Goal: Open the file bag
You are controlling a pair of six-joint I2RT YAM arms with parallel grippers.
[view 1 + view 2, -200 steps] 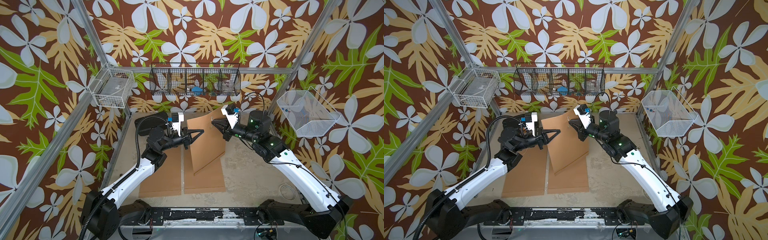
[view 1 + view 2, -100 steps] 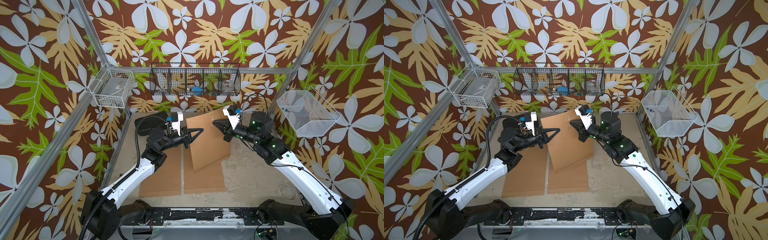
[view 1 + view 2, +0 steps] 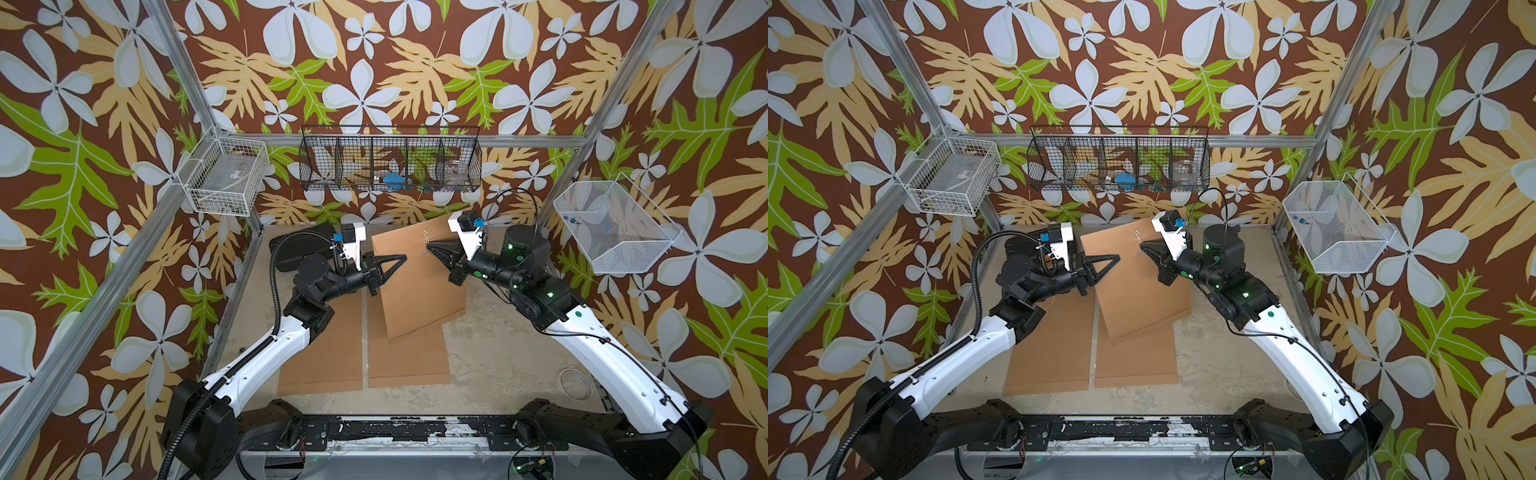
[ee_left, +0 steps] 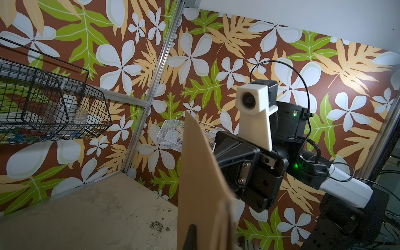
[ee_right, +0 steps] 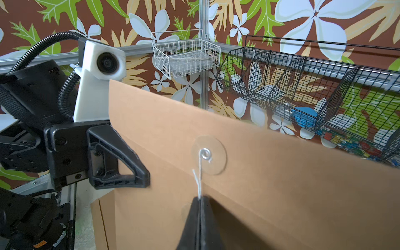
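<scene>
**Top views.** In both top views the bag (image 3: 419, 286) (image 3: 1138, 286) stands tilted above the middle of the desk (image 3: 503, 357). Its lower edge is over one flat bag (image 3: 409, 365), which lies beside another flat bag (image 3: 320, 349) (contact cannot be judged). The left end effector (image 3: 401, 258) (image 3: 1115, 257) is clamped on the bag's left edge, near the top. The right end effector (image 3: 429, 248) (image 3: 1144, 248) meets the bag's face from the opposite side, jaws together.

**Left wrist view.** The bag (image 4: 199, 173) appears almost edge-on, rising past one of the left end effector's fingers (image 4: 190, 238). The right end effector (image 4: 218, 144) sits behind it, tips hidden.

**Right wrist view.** The flap carries a clear disc (image 5: 209, 154). A white string (image 5: 199, 179) runs from the disc's centre into the right end effector (image 5: 200, 202), whose jaws are pressed together on it. The left end effector (image 5: 138, 175) grips the bag's edge, with one finger lying on the brown face.
</scene>
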